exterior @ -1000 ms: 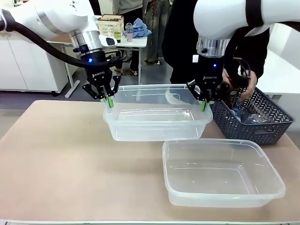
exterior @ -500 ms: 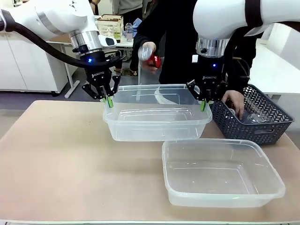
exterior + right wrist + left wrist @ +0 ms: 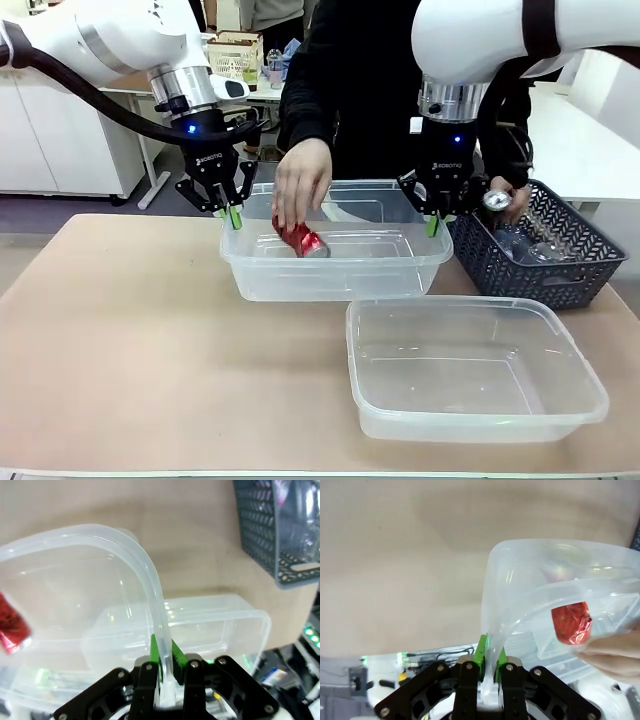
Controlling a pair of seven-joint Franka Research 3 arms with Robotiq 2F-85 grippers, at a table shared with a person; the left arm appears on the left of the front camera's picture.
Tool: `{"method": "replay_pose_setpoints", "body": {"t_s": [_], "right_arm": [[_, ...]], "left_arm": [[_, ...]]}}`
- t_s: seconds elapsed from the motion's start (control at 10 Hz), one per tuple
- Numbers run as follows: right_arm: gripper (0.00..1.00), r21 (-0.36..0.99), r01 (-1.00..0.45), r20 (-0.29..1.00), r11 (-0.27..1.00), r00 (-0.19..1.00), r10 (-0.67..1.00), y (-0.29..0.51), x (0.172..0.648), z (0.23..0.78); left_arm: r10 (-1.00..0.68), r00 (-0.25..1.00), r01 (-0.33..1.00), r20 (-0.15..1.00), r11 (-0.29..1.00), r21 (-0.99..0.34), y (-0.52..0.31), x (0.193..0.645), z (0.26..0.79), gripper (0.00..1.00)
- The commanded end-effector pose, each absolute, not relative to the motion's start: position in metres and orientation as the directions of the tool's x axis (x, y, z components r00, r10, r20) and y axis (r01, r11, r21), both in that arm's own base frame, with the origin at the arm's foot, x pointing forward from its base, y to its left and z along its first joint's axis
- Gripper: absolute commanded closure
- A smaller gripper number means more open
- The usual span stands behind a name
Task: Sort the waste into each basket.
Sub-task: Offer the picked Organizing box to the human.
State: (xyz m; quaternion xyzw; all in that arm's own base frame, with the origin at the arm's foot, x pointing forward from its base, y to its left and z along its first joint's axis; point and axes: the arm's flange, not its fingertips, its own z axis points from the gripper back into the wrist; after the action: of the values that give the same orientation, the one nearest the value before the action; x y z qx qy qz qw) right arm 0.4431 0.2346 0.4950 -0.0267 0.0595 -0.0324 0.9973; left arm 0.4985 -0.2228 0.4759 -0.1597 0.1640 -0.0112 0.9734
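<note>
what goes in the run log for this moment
left gripper: shut on far tub rim | right gripper: shut on same rim | person's hand: holds red can in far tub

Can (image 3: 300, 238) shiny red — far tub (image 3: 330, 282) and near tub (image 3: 450, 425) clear, basket (image 3: 540, 280) dark grey lattice, pads (image 3: 235, 217) green.

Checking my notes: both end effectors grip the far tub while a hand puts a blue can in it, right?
Not blue: the front view shows a red can in the hand. The left end effector and right end effector grip the far tub.
</note>
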Motion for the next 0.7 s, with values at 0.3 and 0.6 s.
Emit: {"method": "replay_pose_setpoints", "body": {"t_s": [0.3, 0.6], "right_arm": [[0.95, -0.066, 0.073, -0.117, 0.995, 0.990, -0.080, 0.2290, 0.4408, 0.4930], [0.95, -0.066, 0.073, -0.117, 0.995, 0.990, -0.080, 0.2290, 0.4408, 0.4930]], "left_arm": [[-0.073, 0.949, -0.031, -0.306, 0.947, -0.320, -0.2214, 0.4986, 0.4805, 0.93], [-0.073, 0.949, -0.031, -0.306, 0.947, -0.320, -0.2214, 0.4986, 0.4805, 0.93]]}}
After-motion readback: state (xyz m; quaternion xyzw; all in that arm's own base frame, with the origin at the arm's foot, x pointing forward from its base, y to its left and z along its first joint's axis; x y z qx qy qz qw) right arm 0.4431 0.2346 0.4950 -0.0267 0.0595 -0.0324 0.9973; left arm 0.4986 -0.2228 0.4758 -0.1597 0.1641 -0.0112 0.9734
